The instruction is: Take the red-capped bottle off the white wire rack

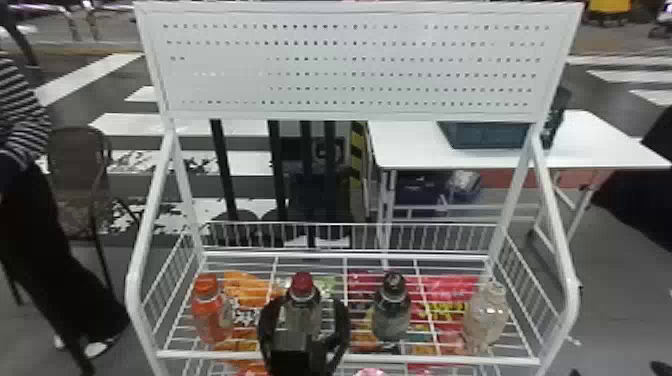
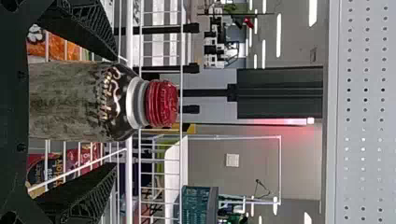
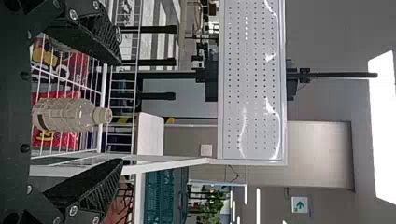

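Observation:
My left gripper [image 1: 304,312] reaches in over the front of the white wire rack [image 1: 435,359], one finger on each side of the red-capped bottle [image 1: 302,284]. In the left wrist view the red-capped bottle [image 2: 161,103] stands upright between the spread fingers of my left gripper [image 2: 115,112], with a gap visible on both sides. The bottle's lower part is hidden by the gripper body. My right gripper [image 3: 121,112] is open and holds nothing; a clear bottle [image 3: 65,115] on the rack stands farther off, between its fingers as seen in the right wrist view.
An orange bottle [image 1: 210,310] stands left of the gripper; a black-capped bottle [image 1: 392,307] and the clear bottle [image 1: 486,315] stand to its right. Snack bags [image 1: 450,300] lie beneath the wires. White side rails flank the rack, and a perforated panel [image 1: 350,65] rises behind.

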`<action>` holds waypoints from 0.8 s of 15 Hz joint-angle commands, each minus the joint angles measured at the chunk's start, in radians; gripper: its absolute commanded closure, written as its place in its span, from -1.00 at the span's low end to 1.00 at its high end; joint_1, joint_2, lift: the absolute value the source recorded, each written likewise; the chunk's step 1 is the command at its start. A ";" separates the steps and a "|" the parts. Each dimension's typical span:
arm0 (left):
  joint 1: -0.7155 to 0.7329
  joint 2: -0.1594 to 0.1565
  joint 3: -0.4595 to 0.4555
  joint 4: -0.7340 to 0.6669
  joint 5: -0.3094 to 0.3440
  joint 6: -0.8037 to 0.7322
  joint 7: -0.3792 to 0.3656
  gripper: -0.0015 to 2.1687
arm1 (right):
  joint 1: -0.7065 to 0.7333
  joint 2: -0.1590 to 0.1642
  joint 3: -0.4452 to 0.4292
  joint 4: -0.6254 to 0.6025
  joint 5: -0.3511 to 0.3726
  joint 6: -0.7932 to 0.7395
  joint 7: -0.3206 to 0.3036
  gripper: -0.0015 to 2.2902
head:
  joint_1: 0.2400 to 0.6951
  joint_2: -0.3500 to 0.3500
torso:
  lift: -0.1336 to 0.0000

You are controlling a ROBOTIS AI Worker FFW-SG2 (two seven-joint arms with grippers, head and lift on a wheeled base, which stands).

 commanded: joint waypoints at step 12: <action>0.094 0.038 0.003 -0.257 -0.037 0.257 -0.014 0.58 | -0.035 0.001 0.000 0.012 0.000 0.048 0.000 -0.86 | 0.14 0.00 | 1.00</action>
